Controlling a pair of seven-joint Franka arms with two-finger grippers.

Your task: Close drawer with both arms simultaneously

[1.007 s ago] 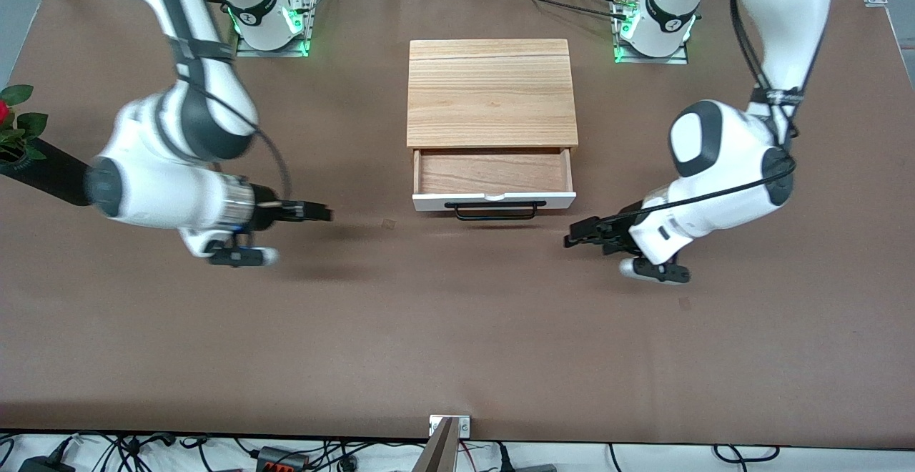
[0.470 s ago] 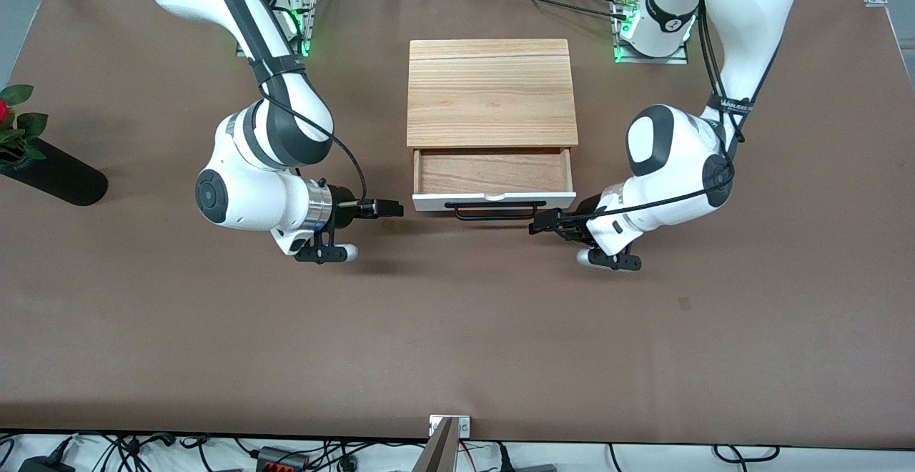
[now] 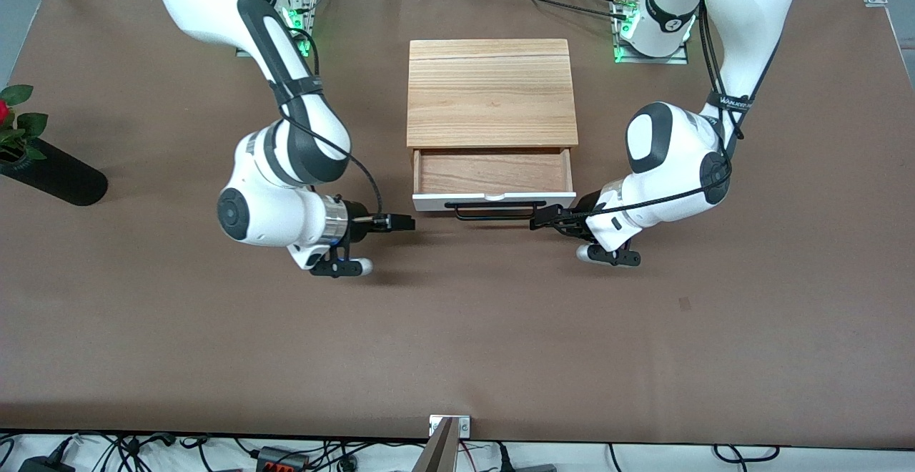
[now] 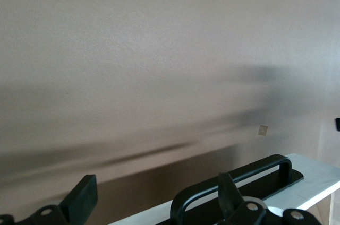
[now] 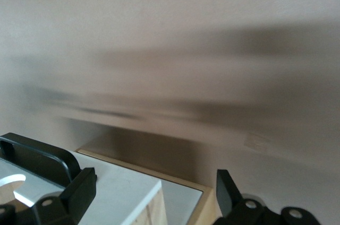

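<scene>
The light-wood cabinet (image 3: 492, 93) stands at the table's middle. Its drawer (image 3: 493, 171) is pulled out, with the white front panel (image 3: 493, 202) and black wire handle (image 3: 497, 212) facing the front camera. My right gripper (image 3: 404, 223) is open, well above the table beside the panel's corner toward the right arm's end. My left gripper (image 3: 540, 220) is open at the handle's other end. In the left wrist view the handle (image 4: 234, 180) lies by one of the open gripper's (image 4: 154, 201) fingers (image 4: 228, 198). In the right wrist view the panel's corner (image 5: 122, 190) lies between the open gripper's (image 5: 154, 190) fingers.
A black vase (image 3: 53, 171) with a red flower lies at the table's edge at the right arm's end. Bare brown table spreads nearer the front camera than the drawer. The arm bases (image 3: 271, 21) (image 3: 654, 25) stand on either side of the cabinet.
Both arms have swung inward toward the drawer front. The right gripper travelled far from the right arm's end to the panel's corner. The left gripper closed in on the handle's end, then slowed.
</scene>
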